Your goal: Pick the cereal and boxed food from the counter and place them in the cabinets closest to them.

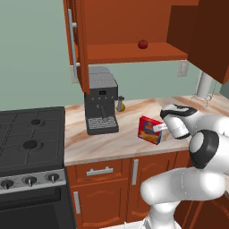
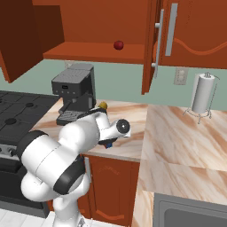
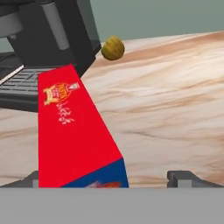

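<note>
Red cereal box [image 3: 74,131] is flanked on the counter [image 3: 175,109] by the spread, ungripping gripper [image 3: 109,179].

In the hand view, the red box [image 3: 74,131] ran off at six o'clock behind the grey band, so its near end went unseen, and the print on its face was too small to read. The coffee machine [image 3: 48,39] was cropped at twelve and nine o'clock. In the right base view, the arm covered nearly all of the box. In the left base view, the open cabinet [image 1: 134,53] was cut at twelve o'clock.
</note>
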